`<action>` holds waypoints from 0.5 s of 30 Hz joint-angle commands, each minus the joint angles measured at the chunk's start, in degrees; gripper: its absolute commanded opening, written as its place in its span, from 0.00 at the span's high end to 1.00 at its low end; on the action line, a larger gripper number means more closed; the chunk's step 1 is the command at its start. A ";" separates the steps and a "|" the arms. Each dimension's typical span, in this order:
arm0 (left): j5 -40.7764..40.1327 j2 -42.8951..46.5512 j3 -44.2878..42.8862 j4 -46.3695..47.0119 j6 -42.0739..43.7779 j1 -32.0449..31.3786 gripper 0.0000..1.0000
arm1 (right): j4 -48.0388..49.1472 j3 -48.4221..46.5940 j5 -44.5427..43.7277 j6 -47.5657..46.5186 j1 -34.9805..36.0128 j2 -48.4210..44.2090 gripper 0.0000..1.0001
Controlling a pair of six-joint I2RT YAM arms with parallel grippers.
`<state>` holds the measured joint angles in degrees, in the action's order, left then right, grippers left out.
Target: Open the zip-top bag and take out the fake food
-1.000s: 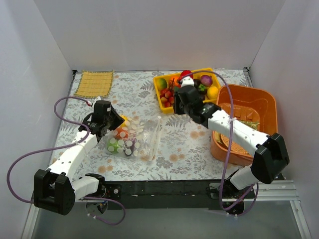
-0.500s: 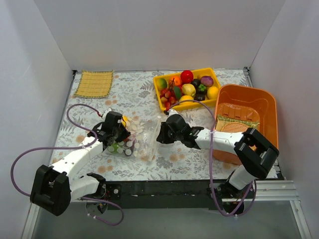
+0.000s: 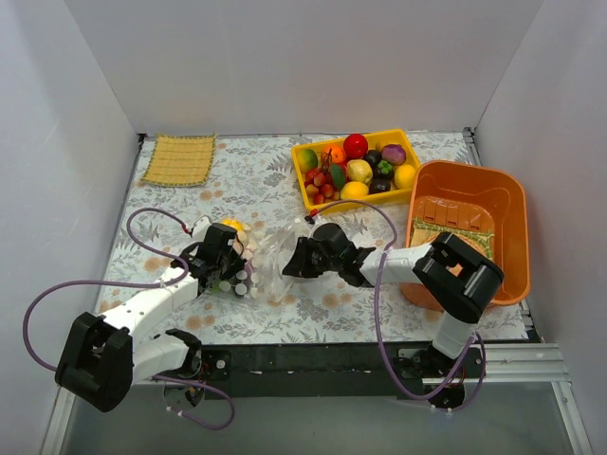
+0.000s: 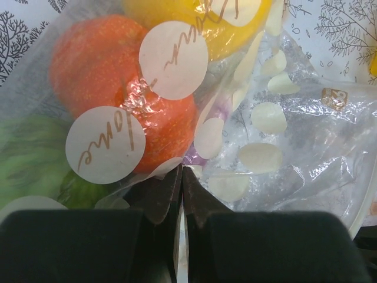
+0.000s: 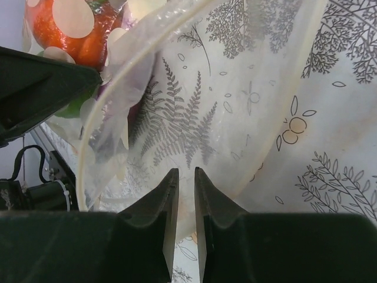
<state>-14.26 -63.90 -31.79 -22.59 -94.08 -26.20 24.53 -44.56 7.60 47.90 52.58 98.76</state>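
The zip-top bag (image 3: 265, 262) lies crumpled on the floral table between my two grippers. It is clear plastic with whitish spots. My left gripper (image 3: 233, 269) is shut on the bag's film at its left, filled end (image 4: 181, 172). Fake food shows through the film (image 4: 283, 135) there: an orange-red fruit (image 4: 106, 65), a yellow piece (image 4: 177, 12) and a green one (image 4: 26, 159). My right gripper (image 3: 288, 265) is at the bag's right, open mouth. Its jaws (image 5: 186, 172) stand almost together on the pale lip of the bag (image 5: 194, 118). A red fruit (image 5: 59, 29) shows deep inside.
A yellow tray (image 3: 300, 172) full of plastic fruit stands at the back, right of centre. An orange tub (image 3: 474, 185) stands at the right edge. A woven yellow mat (image 3: 178, 158) lies at the back left. Purple cables loop beside both arms.
My right arm swung from over the yellow tray down to the bag's mouth and pushed left. My left gripper moved down onto the bag. The bag is bunched up shorter.
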 commanded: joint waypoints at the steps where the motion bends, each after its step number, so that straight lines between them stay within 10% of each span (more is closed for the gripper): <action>1: -2.88 0.18 2.78 -0.62 -0.66 -0.26 0.99 | 6.49 -0.53 2.25 2.37 0.07 2.22 0.75; 9: -3.40 -0.18 5.07 0.71 -3.30 -0.96 0.99 | 7.02 -1.85 2.78 2.64 0.68 4.33 0.75; 15: -5.95 0.88 2.44 -2.72 -2.77 -1.14 0.78 | 5.88 -3.34 2.42 1.94 1.30 5.21 0.74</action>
<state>-17.19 -63.61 -28.25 -19.62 -97.34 -27.03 28.53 -45.21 9.65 50.00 53.23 102.76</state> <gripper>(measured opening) 0.214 0.254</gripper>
